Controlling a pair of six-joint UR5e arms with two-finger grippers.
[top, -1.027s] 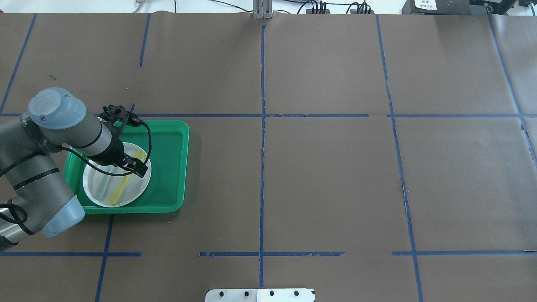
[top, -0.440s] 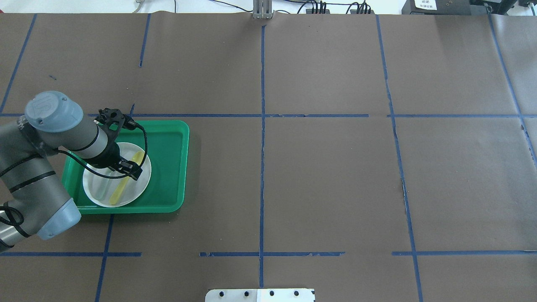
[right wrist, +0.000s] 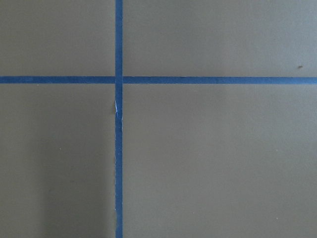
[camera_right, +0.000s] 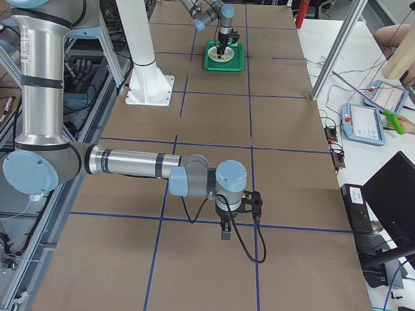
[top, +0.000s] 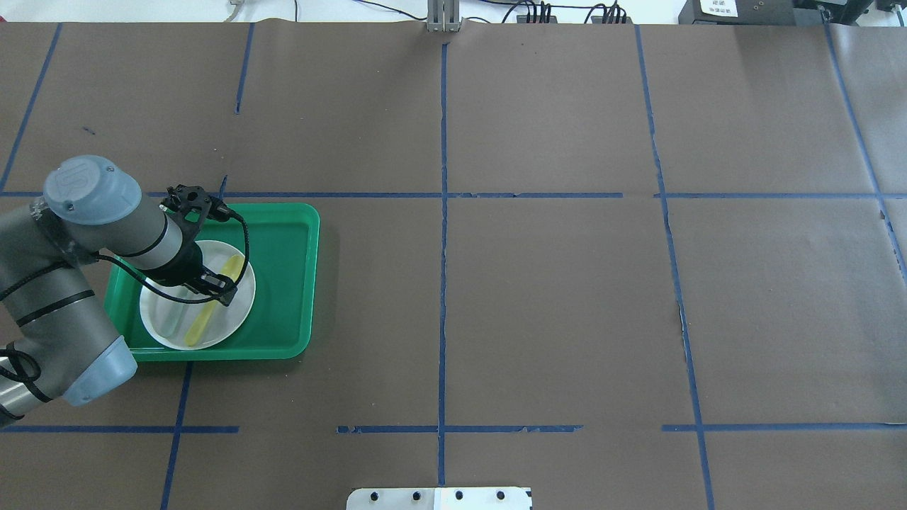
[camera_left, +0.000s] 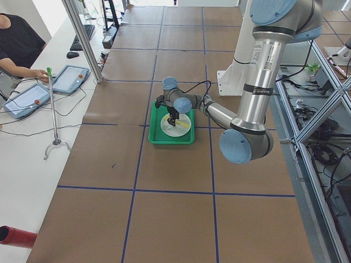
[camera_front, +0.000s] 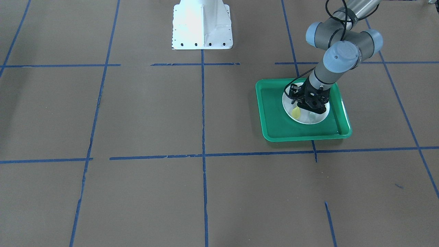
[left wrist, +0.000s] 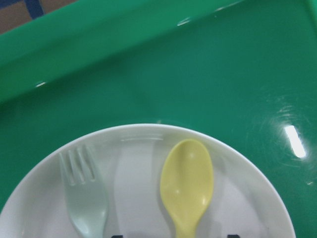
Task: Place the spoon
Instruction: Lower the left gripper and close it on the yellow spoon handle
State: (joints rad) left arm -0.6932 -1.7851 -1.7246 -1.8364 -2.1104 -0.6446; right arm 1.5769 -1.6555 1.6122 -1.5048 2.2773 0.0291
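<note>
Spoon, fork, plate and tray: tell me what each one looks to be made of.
Spoon: probably yellow plastic, smooth with a soft sheen and one even colour all over.
Fork: pale grey-green plastic by the look, with the same smooth, dull finish.
Plate: white with a faintly shiny rim; it could be plastic or ceramic.
Tray: likely green plastic, glossy, with sharp light glints on it.

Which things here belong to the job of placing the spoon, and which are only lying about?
Job: spoon; left gripper, open over its handle; white plate under it.
Lying about: fork on the same plate; green tray; right gripper, far from the tray.
</note>
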